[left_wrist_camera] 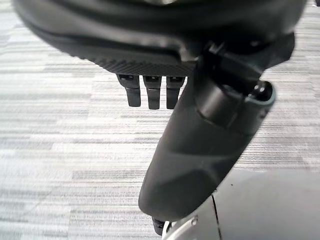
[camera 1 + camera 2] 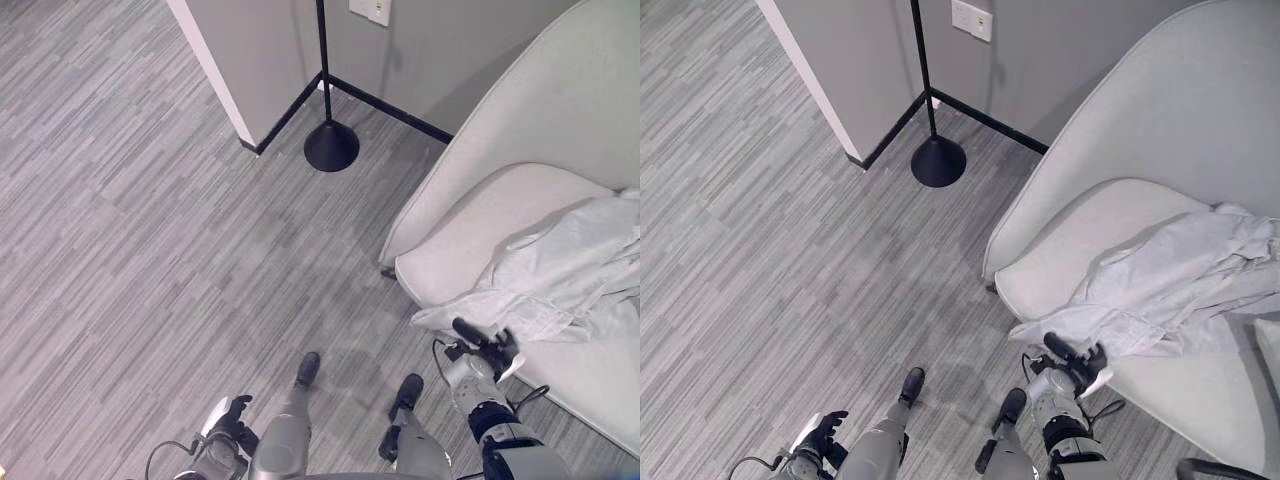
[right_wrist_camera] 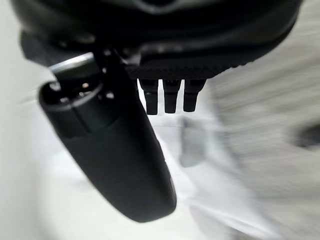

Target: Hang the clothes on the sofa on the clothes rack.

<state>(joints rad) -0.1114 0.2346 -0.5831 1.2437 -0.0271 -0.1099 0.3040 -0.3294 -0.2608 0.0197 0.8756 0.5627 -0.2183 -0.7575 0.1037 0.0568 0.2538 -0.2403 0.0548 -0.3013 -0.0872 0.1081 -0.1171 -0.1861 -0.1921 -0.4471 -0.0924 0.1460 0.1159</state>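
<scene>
A pale grey-white garment (image 2: 560, 270) lies crumpled on the seat of the cream sofa (image 2: 470, 250) at the right, one corner drooping over the seat's front edge. My right hand (image 2: 485, 345) hovers just in front of that corner, open, fingers straight and holding nothing; its wrist view shows the thumb (image 3: 115, 155) over white cloth. The clothes rack's black pole (image 2: 322, 60) rises from a round black base (image 2: 331, 145) in the far wall corner. My left hand (image 2: 228, 415) hangs low at the lower left, open, with only floor past its fingers (image 1: 152, 95).
Grey striped flooring (image 2: 150, 250) stretches between me and the rack. A grey wall corner with dark skirting (image 2: 250, 100) stands just left of the rack base. The sofa's tall curved back (image 2: 540, 110) rises at the right.
</scene>
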